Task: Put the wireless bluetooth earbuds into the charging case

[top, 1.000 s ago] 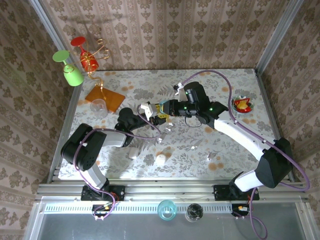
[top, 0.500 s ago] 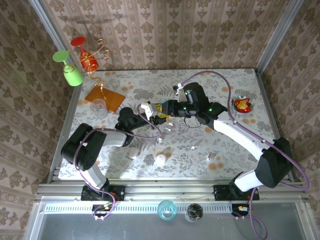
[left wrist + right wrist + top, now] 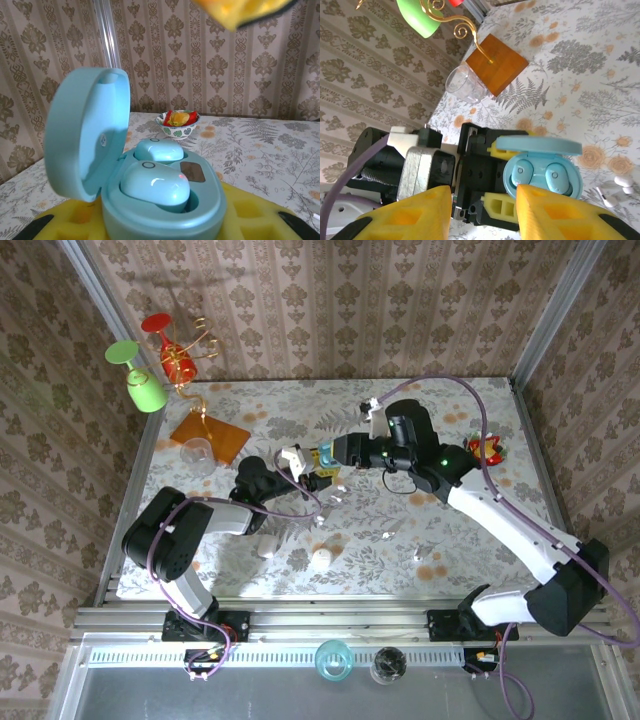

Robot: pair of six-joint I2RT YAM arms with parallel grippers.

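Your left gripper is clamping the rounded teal plastic charging case between its yellow pads, above the middle of the floral-patterned table. That case's lid is standing open, and two pale teal earbuds are sitting side by side in its wells. Your right gripper is hovering just beside the case, yellow fingers parted and carrying nothing. Toward the table's far right edge, a small patterned bowl is sitting.
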